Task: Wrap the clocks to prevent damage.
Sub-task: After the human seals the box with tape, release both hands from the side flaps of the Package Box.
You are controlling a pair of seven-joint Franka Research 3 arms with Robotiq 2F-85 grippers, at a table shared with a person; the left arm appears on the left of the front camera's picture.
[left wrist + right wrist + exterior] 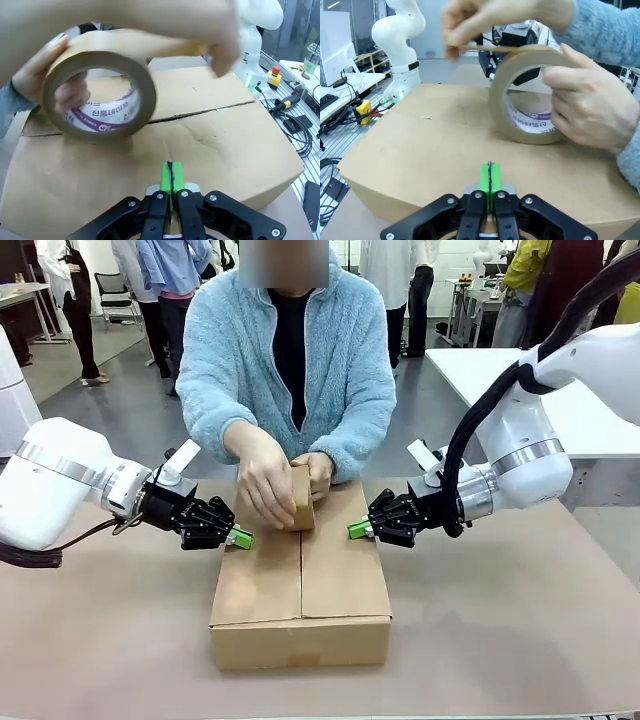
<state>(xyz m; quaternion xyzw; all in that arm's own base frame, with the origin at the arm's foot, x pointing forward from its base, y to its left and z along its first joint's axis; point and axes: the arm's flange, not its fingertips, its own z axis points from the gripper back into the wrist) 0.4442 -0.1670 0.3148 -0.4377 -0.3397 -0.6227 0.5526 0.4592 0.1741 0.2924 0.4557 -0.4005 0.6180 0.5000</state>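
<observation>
Both sets of jaws are clenched with their green pads pressed together and nothing between them: the left gripper (240, 537) sits at the left edge of the cardboard box (300, 590), its tip against the top panel in the left wrist view (170, 180), and the right gripper (357, 530) does the same from the other side, just over the box edge in the right wrist view (490, 177). They look to be bracing the box, though I cannot tell whether they press on it. Beyond them, the 2 top flaps lie shut with the seam (200, 114) running down the middle, not yet taped as far as the pictures show. At the far end of that seam the person's 2 hands (262, 480) hold the roll of brown tape (300, 498) upright on the lid, one hand gripping the roll (525, 92) and the other drawing a strip from it. The clocks cannot be seen; judging by the closed lid, they are probably inside the box, so the wrapping seems done and sealing is the step under way, with the whole seam left to cover. Count: 1 box, 1 tape roll, 2 grippers, 2 hands, all on 1 brown tabletop (520, 640).
</observation>
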